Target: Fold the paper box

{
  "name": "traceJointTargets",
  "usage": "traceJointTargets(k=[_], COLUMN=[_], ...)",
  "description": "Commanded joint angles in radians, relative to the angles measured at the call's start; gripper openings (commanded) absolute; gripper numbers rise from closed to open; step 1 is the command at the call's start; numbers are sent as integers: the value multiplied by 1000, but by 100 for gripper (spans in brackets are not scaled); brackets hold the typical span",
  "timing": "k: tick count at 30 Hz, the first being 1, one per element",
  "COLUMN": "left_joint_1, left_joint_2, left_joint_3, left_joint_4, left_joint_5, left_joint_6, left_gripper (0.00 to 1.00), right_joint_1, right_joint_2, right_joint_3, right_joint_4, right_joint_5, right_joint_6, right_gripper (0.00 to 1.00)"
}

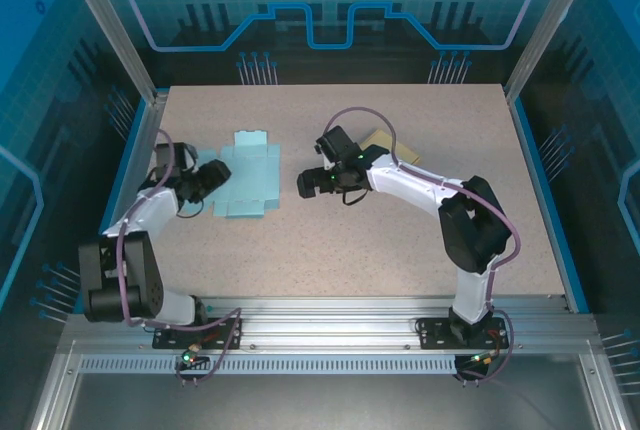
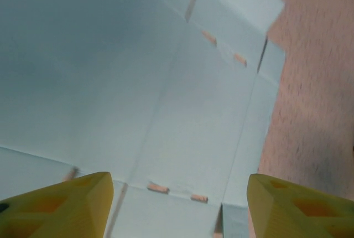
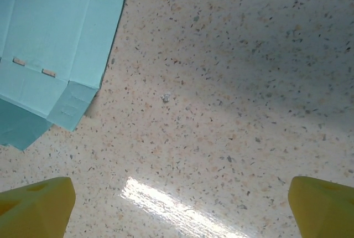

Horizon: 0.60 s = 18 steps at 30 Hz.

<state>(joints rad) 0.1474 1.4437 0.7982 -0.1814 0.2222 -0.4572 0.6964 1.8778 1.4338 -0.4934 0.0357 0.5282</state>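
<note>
Currently paper box (image 1: 247,175) flat on surface (image 1: 400,250), long axis pointing away from me. My left jaws, apart, sit over its left edge; right jaws, wide, just right of it.

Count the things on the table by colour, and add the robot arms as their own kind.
Blue paper box, lying flat: 1
Tan card, partly hidden behind an arm: 1
Robot arms: 2, left arm and right arm
Total: 4
</note>
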Motion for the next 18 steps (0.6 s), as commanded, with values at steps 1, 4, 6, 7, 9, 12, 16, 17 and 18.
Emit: traceJointTargets(k=[1, 4, 6, 7, 9, 12, 16, 17, 18], left_joint_1=[-30, -65, -105, -129, -171, -238, -373, -404, -441], left_joint_2=[53, 68, 80, 86, 101, 117, 168, 186, 207], left_joint_3=[-37, -63, -63, -64, -71, -91, -96, -94, -93], left_joint_4=[32, 35, 13, 3, -1, 21, 57, 72, 102], left_joint_5=[39, 22, 7, -5, -12, -10, -8, -7, -2], left_joint_6=[-23, -32, -25, -25, -30, -67, -126, -144, -173], left_gripper=[62, 59, 58, 59, 59, 58, 57, 57, 57], right_joint_1=[6, 5, 5, 6, 3, -7, -29, -33, -38], right_joint_2=[-9, -33, -55, -72, -101, -150, -220, -237, -256], right_joint_3=[24, 15, -1, -14, -37, -74, -140, -155, -176], right_joint_4=[0, -24, -29, -27, -22, -18, -4, -1, 1], right_joint_5=[15, 59, 88, 105, 131, 163, 177, 184, 190], right_joint_6=[42, 44, 47, 51, 58, 75, 88, 95, 102], right_gripper=[100, 100, 100, 100, 100, 100, 100, 100, 100])
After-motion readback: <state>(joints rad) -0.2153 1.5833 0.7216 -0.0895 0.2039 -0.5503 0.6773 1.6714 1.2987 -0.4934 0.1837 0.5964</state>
